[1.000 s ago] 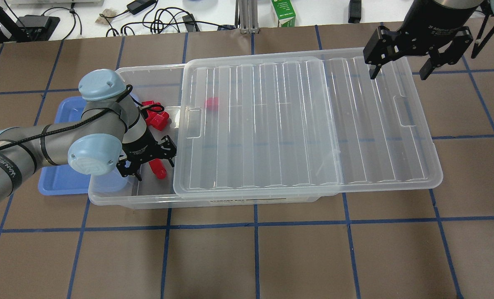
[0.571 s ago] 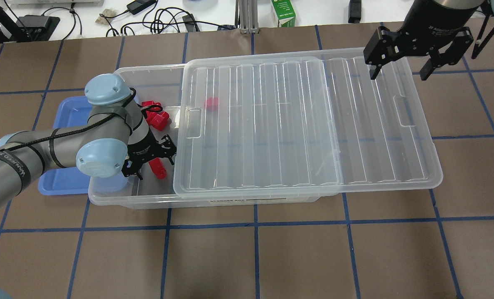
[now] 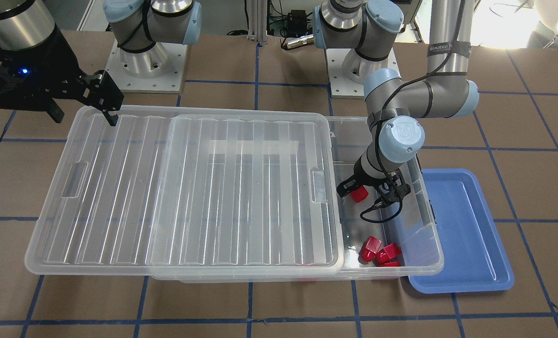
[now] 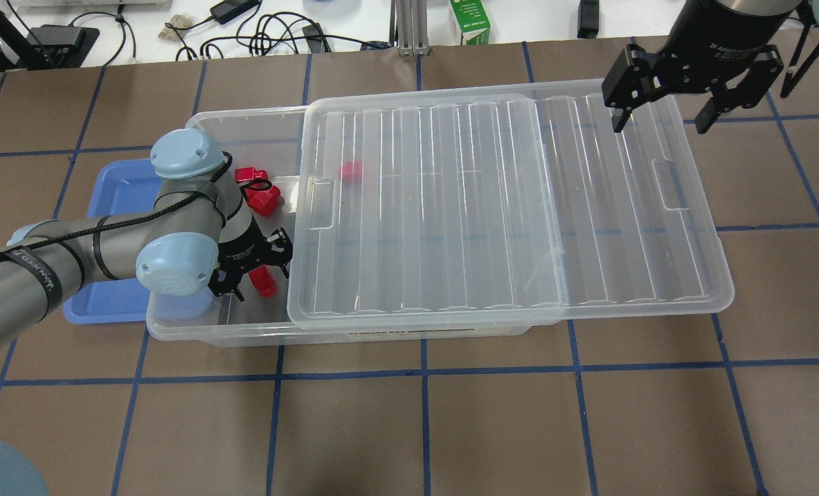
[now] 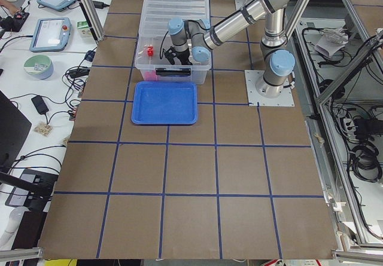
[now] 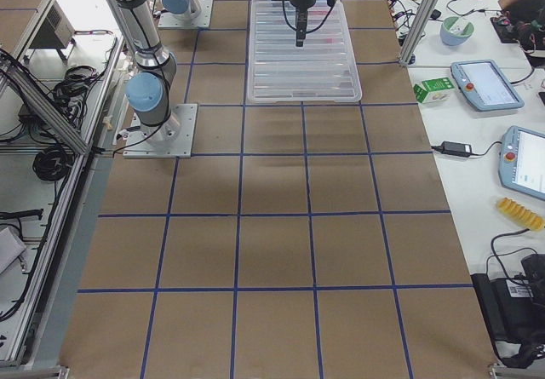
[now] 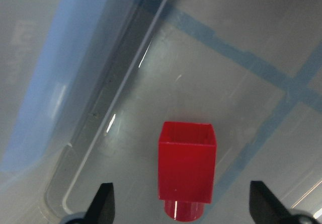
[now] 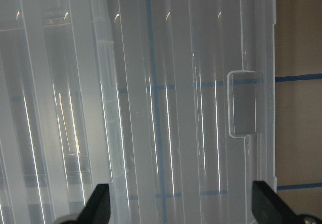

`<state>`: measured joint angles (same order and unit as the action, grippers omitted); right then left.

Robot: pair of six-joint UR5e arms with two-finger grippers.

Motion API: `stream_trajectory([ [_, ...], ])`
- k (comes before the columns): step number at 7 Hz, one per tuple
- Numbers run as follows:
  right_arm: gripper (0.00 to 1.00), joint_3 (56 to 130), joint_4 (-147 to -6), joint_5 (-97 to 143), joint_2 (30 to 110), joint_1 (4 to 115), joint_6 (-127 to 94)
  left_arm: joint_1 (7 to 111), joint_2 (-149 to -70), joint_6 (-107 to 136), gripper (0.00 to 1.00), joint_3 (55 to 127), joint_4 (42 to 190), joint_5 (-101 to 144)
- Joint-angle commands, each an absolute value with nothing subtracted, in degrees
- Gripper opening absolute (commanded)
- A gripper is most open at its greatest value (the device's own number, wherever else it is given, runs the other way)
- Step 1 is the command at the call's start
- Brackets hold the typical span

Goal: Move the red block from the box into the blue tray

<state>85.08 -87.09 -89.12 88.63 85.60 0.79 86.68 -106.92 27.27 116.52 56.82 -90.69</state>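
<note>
The red block (image 7: 186, 176) lies alone on the floor of the clear box (image 4: 244, 336), stub end toward the wrist camera. My left gripper (image 4: 253, 273) is open inside the box's uncovered end, one finger on each side of the block (image 4: 264, 282), not touching it. The block also shows in the front view (image 3: 359, 194), with the left gripper (image 3: 371, 196) around it. The blue tray (image 4: 116, 196) lies beside the box's open end, partly under my left arm. My right gripper (image 4: 659, 118) is open and empty above the far right corner of the lid (image 4: 485, 207).
Several other red pieces (image 4: 257, 191) are grouped at the far side of the box's open end. One more red piece (image 4: 350, 172) lies under the lid. The slid lid overhangs the box on the right. Cables and a green carton (image 4: 470, 22) lie beyond the table.
My left arm's elbow and wrist have shifted slightly right, and the open gripper has settled closer around the red block. The right gripper has not moved.
</note>
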Motion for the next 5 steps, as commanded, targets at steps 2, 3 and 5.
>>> stream_trajectory([
  [2, 1.00, 85.1, -87.1, -89.1, 88.6, 85.6, 0.8, 86.7, -106.3, 26.0, 0.00, 115.8, 56.6, -90.6],
  [3, 1.00, 85.1, -87.1, -89.1, 88.7, 85.6, 0.8, 86.6, -104.7, 25.8, 0.00, 114.6, 56.5, -90.4],
  [5, 1.00, 85.1, -87.1, -89.1, 88.5, 85.6, 0.9, 86.9, -100.6, 24.4, 0.00, 106.0, 68.7, -90.0],
])
